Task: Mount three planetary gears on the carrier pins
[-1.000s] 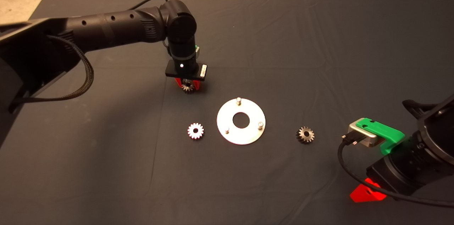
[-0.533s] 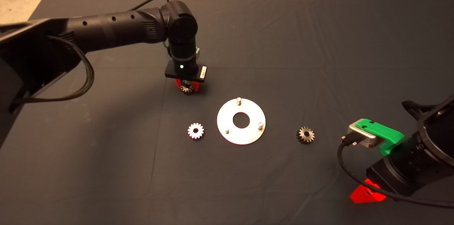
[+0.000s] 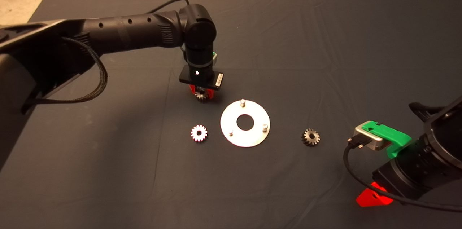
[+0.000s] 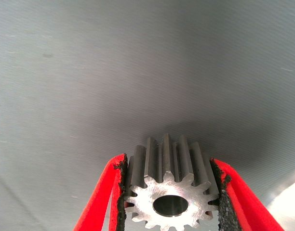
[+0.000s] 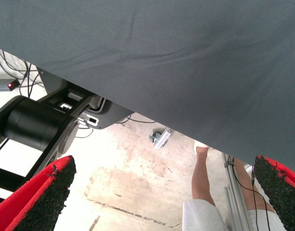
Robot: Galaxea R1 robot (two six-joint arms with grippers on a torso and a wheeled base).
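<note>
The left gripper (image 3: pixel 202 95) hangs over the mat (image 3: pixel 325 41) just up and to the left of the round plate (image 3: pixel 252 139), and it has 1 gear (image 4: pixel 169 192) pinched flat between its 2 red fingers (image 4: pixel 101 192), bore facing the wrist camera, teeth biting into the black pads. From above, that gear peeks out under the wrist, close to the plate's rim but not over it yet. And the plate? All 3 pins are bare: the far pin (image 3: pixel 243 102), the near-left pin (image 3: pixel 231 132) and the near-right pin (image 3: pixel 265 127) stand upright with nothing on them. So 0 of 3 gears installed. A 2nd gear (image 3: pixel 199 133) lies flat on the mat just left of the plate, a 3rd gear (image 3: pixel 310 137) sits on the mat to the right of it, both untouched. The right gripper (image 5: pixel 162 202) waits at the lower right edge, fingers spread wide with nothing between them; its camera shows a person's leg (image 5: pixel 204 175) past the mat edge. By my reckoning this is the carry of gear number 1, the far pin being the nearest target, and 2 more pick-ups to follow.
</note>
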